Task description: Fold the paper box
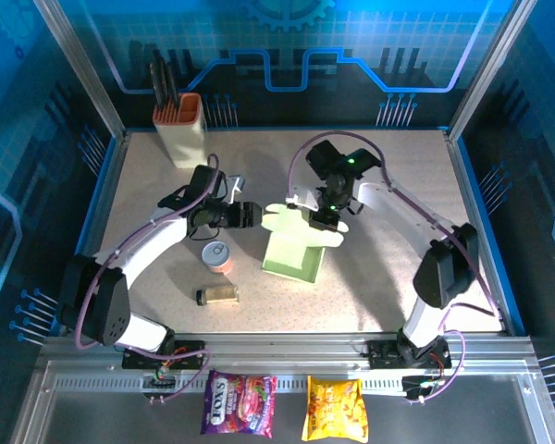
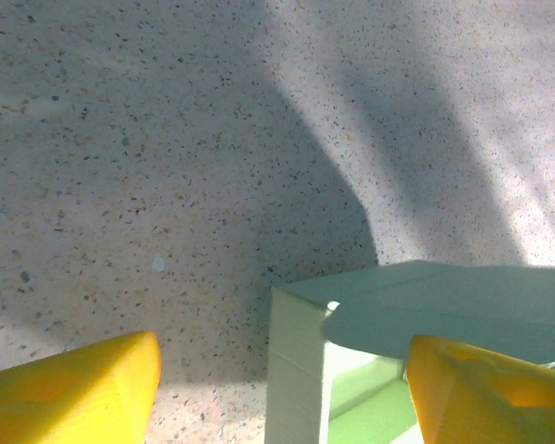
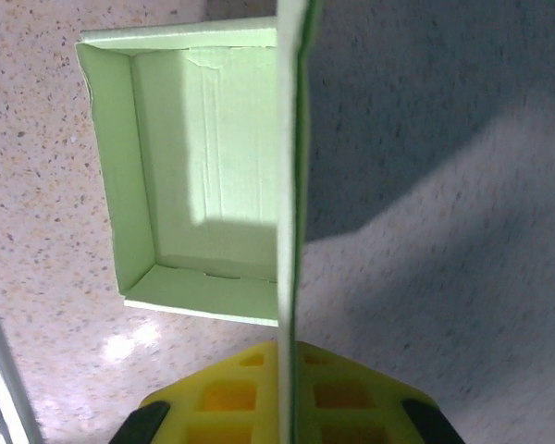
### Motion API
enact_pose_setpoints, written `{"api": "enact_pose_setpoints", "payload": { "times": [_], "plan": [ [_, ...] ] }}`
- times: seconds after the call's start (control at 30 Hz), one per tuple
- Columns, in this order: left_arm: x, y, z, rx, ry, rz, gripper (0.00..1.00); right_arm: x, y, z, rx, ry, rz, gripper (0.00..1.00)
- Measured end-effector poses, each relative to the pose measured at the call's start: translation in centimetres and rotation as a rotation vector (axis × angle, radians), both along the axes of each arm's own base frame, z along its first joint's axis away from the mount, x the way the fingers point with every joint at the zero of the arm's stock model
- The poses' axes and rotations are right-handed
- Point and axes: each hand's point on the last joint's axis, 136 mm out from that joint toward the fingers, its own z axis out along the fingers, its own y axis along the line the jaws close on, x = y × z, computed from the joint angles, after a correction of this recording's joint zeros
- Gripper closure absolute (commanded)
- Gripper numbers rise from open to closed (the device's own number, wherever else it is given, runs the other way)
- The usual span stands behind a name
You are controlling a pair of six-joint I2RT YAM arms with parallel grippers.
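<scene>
Card of a pale green, thin and matte, made up the paper box [image 1: 294, 259], which lay about the middle of the counter [image 1: 398, 166], between the two arms. Its tray [image 3: 203, 185] was shallow and rectangular, with low walls and crisp creased corners, and a long flap [image 3: 290, 139] rose from its far edge. The right claw [image 3: 288, 365] was closed on this flap, the card pinched edge-on between its yellow fingers [image 3: 222, 398]. The left claw [image 2: 282, 356] was wide open, with its fingers in the air, short of and well above the far left corner of the tray. I could not see that either finger touched the card.

The step in hand seemed to be to bring the flap over and to settle its side tab [image 2: 425, 305] at that corner. To do it well, the right claw should, I think, turn the flap around its crease in an arc and not drag it. Such light card would probably slide on the smooth speckled counter, or bend in a wrong place. The left claw would better close softly on the corner wall, only enough to steady it; a hard squeeze could crush it. A small can [image 1: 218, 256] stood near the box on the near left, so the left arm had little room there.
</scene>
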Motion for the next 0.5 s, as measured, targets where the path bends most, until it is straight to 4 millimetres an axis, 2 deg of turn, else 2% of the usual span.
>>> {"api": "enact_pose_setpoints", "payload": {
  "times": [0.13,0.27,0.43,0.5],
  "plan": [
    [-0.2,1.1,0.1,0.019,-0.006,0.031,0.30,1.2,0.9,-1.1,-0.044,-0.006,0.102,0.84],
    [-1.0,2.3,-0.2,0.023,-0.006,0.063,0.30,1.5,1.0,-2.0,-0.076,0.009,0.161,0.75],
    [-1.1,2.9,0.1,0.012,-0.024,0.085,0.30,1.5,1.0,-1.3,-0.066,-0.010,0.173,0.64],
    [-0.9,2.9,0.3,0.009,-0.033,0.086,0.30,1.5,1.1,-0.2,-0.041,-0.044,0.165,0.58]
  ]
}}
